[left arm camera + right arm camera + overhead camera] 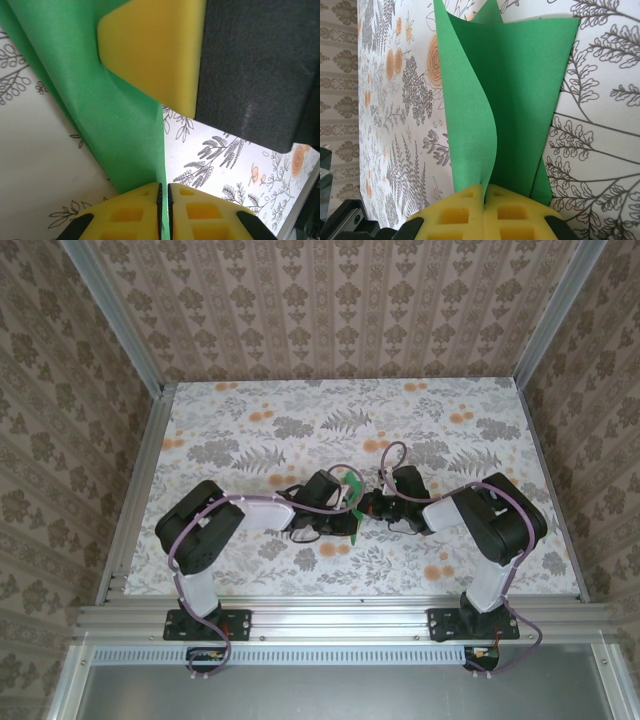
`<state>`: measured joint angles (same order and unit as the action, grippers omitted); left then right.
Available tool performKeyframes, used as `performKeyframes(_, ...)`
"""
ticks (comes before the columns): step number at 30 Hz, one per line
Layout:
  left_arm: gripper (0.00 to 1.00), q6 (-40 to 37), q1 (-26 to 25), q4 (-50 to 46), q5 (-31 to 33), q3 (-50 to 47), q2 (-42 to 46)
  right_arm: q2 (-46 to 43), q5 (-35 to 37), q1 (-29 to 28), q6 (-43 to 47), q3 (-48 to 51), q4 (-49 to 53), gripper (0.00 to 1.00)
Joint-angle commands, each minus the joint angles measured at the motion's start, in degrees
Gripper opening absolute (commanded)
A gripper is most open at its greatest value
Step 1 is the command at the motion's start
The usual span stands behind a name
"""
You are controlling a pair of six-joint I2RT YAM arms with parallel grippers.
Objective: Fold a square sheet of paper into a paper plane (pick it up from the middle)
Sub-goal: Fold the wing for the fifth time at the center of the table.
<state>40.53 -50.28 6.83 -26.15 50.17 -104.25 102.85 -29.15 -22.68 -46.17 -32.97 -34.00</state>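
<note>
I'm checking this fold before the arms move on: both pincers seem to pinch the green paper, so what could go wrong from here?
The left pincer and right pincer both pinch the green paper; pulling apart could tear it.
In the left wrist view the paper's edge runs right at the pinch, so it might slip out.
In the right wrist view its layers bow loosely, so a crease may land crooked.

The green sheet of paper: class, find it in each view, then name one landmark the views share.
Top external: the green sheet of paper is a thin strip at the centre, between the two wrists.
Left wrist: the sheet runs from top left down into the left pincer at the bottom edge.
Right wrist: the sheet rises, curling, from the right pincer at the bottom.
Shared landmark: the floral tabletop.
</note>
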Motion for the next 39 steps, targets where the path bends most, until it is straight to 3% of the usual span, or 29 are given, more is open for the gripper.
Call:
performKeyframes(1, 0.15, 1.9, -0.6, 2.7, -3.3, -2.6, 1.9, 4.1, 13.9, 1.3, 3.4, 1.3, 11.2, 0.00)
performKeyframes(13, 0.20, 2.1, -1.8, 6.9, -4.4, -3.4, 1.6, 4.8, 13.6, 1.3, 2.8, 1.6, 10.3, 0.00)
performKeyframes(27, 0.19, -0.9, -3.5, 0.1, -0.8, -0.8, -1.5, 5.3, 13.8, 1.3, 2.2, 1.8, 10.1, 0.00)
performKeyframes(39, 0.19, -0.9, -4.1, -0.4, -0.1, -2.9, 3.8, 5.4, 14.2, 1.3, 2.1, 1.6, 10.6, 0.00)
